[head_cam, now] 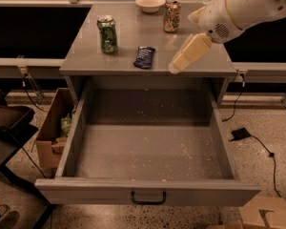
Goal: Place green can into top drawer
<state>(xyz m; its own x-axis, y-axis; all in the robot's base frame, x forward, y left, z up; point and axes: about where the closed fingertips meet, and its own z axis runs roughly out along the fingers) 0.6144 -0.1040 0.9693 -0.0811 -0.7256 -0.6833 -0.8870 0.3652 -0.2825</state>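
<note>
Gripper [175, 67] above cabinet top [133, 32]; green can [107, 34] well apart.

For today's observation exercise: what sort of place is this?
Probably a lab or office: a grey cabinet with its top drawer open, power cords on the floor, and a robot's pincer above the cabinet top.

Grey bench [128, 42], carrying four things. Gripper [174, 69] poised over its front right part. Dark packet [144, 57] just left of gripper; green can [107, 35] upright farther left; tan-orange can [171, 16] and white bowl [150, 3] beyond, toward the back.
</note>
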